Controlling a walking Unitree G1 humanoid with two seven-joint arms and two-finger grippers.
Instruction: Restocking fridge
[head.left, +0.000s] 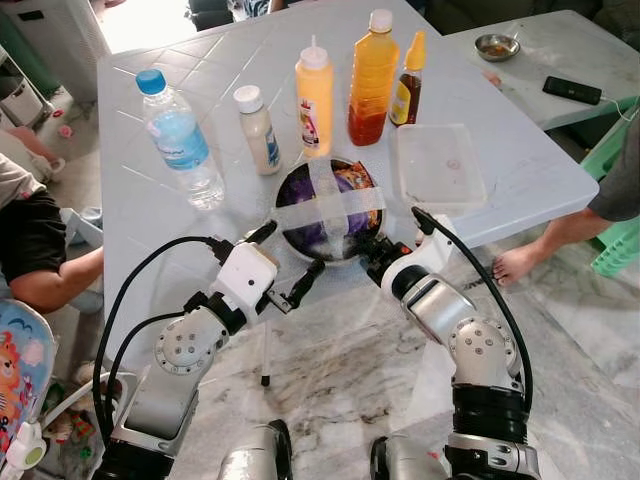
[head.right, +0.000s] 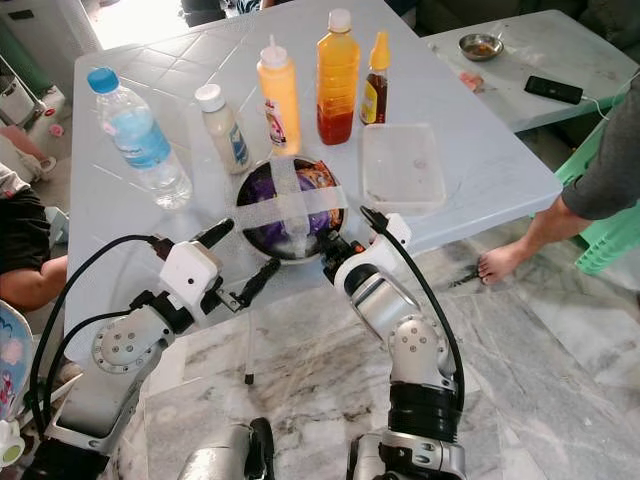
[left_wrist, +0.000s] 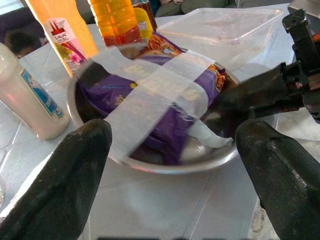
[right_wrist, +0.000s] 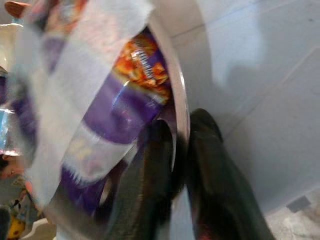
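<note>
Now bowl (head.left: 330, 208) rim betw. right gripper (right_wrist: 179, 150) fingers, pinched.

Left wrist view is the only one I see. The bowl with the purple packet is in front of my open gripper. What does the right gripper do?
Observer: The right gripper is shut on the rim of the metal bowl, one finger inside and one outside.
Operator: Is the left gripper touching the bowl?
Observer: No. The left gripper is open at the bowl's near left side, apart from it.
Operator: What stands behind the bowl on the table?
Observer: A water bottle on the far left, which your view lacks, beside the sauce bottles.
Operator: Is somebody near?
Observer: Yes, a person's bare foot is on the floor right of the table.
</note>
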